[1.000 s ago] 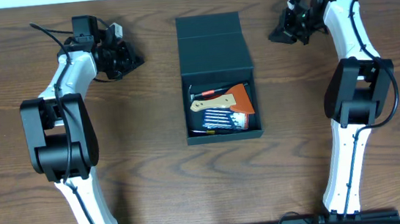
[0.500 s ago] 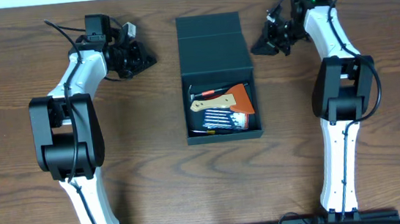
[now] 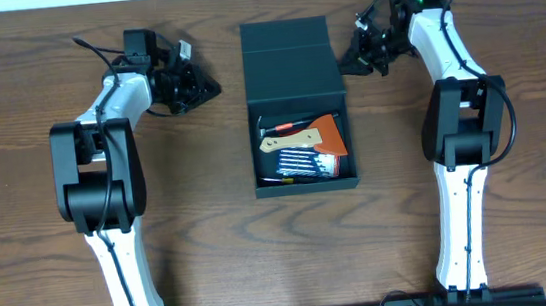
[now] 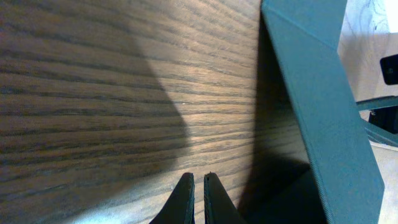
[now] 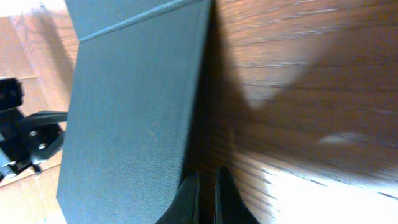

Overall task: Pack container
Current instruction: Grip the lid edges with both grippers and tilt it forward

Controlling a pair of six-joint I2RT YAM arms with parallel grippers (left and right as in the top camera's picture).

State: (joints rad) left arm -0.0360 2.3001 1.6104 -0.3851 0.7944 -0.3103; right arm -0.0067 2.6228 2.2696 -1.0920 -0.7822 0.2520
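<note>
The container [image 3: 306,180] is a dark teal box in the middle of the table. Its flap lid [image 3: 287,56] lies open and flat toward the far side. Inside are an orange scraper [image 3: 325,133], a tool with a wooden handle [image 3: 287,140] and a case of screwdriver bits [image 3: 304,164]. My left gripper [image 3: 211,89] is shut and empty, low over the table left of the lid, which shows in the left wrist view [image 4: 317,106] ahead of the fingers [image 4: 199,180]. My right gripper [image 3: 346,66] is shut and empty, right beside the lid's right edge [image 5: 130,106], fingertips [image 5: 206,179] near it.
The brown wooden table [image 3: 188,211] lies on all sides of the box. Both arm bases stand at the near edge. The far edge of the table runs just behind the lid.
Both grippers have moved inward toward the open lid, the left one rightward and the right one leftward. The box and its contents have not moved.
</note>
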